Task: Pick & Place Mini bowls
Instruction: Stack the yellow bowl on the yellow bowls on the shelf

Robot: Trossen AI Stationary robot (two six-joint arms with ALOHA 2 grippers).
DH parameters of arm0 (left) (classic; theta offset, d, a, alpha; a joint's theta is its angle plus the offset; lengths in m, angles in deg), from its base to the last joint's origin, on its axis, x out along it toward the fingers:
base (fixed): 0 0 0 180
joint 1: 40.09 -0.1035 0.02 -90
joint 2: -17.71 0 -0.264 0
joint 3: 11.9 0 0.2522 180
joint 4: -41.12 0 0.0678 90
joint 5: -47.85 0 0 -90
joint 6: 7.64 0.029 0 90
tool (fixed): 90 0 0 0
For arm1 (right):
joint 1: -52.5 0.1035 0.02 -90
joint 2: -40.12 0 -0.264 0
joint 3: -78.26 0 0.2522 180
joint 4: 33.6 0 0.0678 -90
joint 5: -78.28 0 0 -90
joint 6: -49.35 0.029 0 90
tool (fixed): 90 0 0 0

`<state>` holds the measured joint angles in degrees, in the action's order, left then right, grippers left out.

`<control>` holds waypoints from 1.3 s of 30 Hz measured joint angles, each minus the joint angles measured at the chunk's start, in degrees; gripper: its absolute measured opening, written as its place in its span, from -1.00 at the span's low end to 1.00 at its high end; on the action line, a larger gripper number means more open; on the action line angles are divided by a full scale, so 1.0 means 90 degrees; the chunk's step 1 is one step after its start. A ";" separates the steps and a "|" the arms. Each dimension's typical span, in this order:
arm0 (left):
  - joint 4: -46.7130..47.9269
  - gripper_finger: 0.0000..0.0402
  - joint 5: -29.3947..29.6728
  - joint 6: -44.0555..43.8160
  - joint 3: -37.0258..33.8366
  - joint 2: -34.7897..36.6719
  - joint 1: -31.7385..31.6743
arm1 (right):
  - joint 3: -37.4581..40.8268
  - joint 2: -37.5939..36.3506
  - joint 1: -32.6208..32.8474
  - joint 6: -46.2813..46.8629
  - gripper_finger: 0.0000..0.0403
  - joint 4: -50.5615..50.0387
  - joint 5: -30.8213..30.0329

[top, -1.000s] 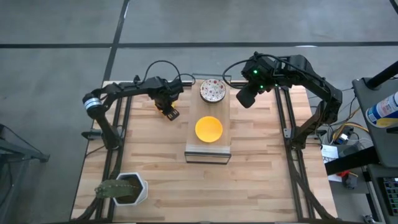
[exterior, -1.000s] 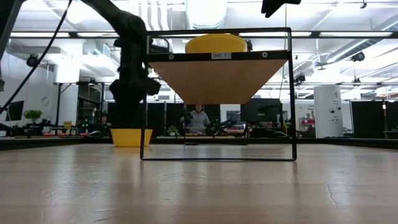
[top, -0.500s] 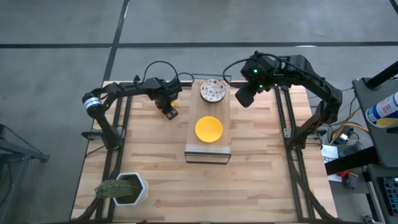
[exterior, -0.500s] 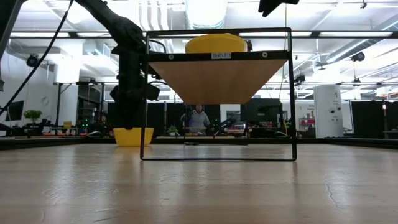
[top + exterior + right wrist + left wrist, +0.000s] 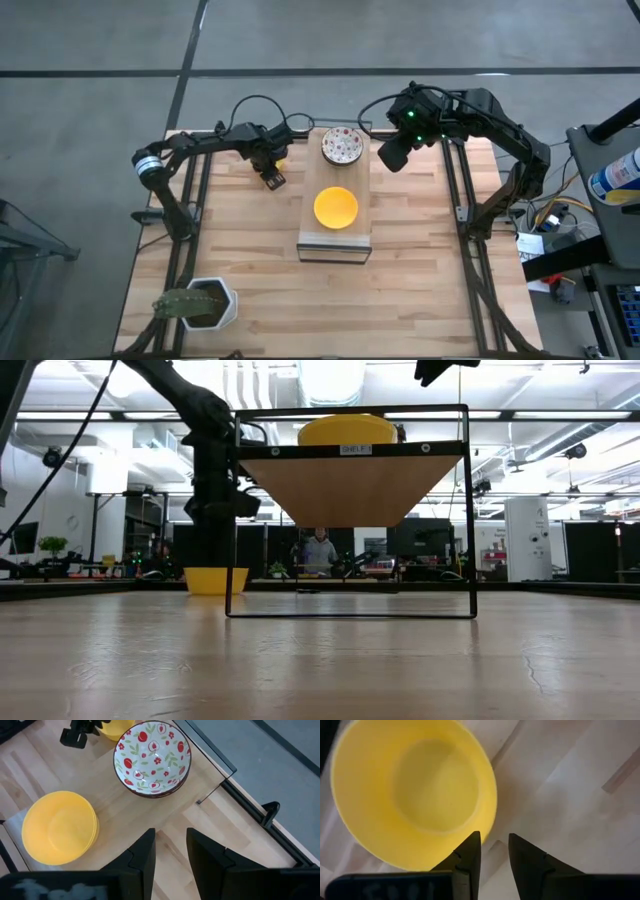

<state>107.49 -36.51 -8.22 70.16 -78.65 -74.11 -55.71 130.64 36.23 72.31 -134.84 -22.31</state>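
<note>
A plain yellow mini bowl (image 5: 415,795) sits on its base on the table (image 5: 217,580), left of the shelf, mostly hidden under the left arm in the high view (image 5: 281,151). My left gripper (image 5: 494,840) hangs over the bowl's rim on the near side, pointing down, open by a narrow gap with bare wood showing between the fingers (image 5: 270,172). On the shelf top stand stacked red-green speckled white bowls (image 5: 151,757) (image 5: 342,146) and stacked yellow bowls (image 5: 59,826) (image 5: 336,207). My right gripper (image 5: 171,837) hovers high, right of the speckled bowls (image 5: 392,158), slightly open and holding nothing. My left gripper comes at the yellow bowl from above, with one fingertip (image 5: 471,845) over the outer edge of its rim (image 5: 487,827). The rim is not between the fingers. Whether that finger touches the bowl I cannot tell.
The shelf is a wooden board on a thin black frame (image 5: 468,510) in the table's middle (image 5: 335,245). A white hexagonal plant pot (image 5: 205,303) stands at the near left corner. Black rails run along both table sides. A person (image 5: 320,550) shows far behind the table.
My left arm has shifted a little toward the shelf and the far edge. In the low view the yellow bowl on the table has slid a little toward the shelf with it, staying upright on its base. My right arm has kept still.
</note>
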 joint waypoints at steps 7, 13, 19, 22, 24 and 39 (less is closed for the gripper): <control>-0.0158 -0.53 0.0161 0.0230 0.0023 0.0000 -0.0024 | 0.0000 0.0001 -0.0002 -0.0002 -0.48 0.0000 0.0000; -0.0296 -0.53 0.0164 0.0248 -0.0155 -0.0108 -0.0058 | 0.0000 0.0001 -0.0002 -0.0002 -0.48 0.0005 -0.0002; -0.0348 -0.54 0.0198 0.0264 -0.0227 -0.0197 -0.0056 | 0.0000 0.0001 -0.0002 -0.0002 -0.48 0.0014 -0.0005; -0.0409 -0.65 0.0198 0.0287 -0.0222 -0.0197 -0.0058 | 0.0000 0.0001 -0.0002 -0.0002 -0.48 0.0057 -0.0005; -0.0404 -0.81 0.0196 0.0286 -0.0220 -0.0197 -0.0082 | 0.0000 0.0001 -0.0002 -0.0002 -0.48 0.0106 -0.0005; 0.0342 -1.00 0.0127 0.0092 0.0125 0.0598 -0.0124 | 0.0000 0.0001 -0.0002 -0.0002 -0.48 0.0114 -0.0002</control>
<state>110.57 -35.36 -7.39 71.28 -73.26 -75.22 -55.71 130.64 36.21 72.29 -133.81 -22.33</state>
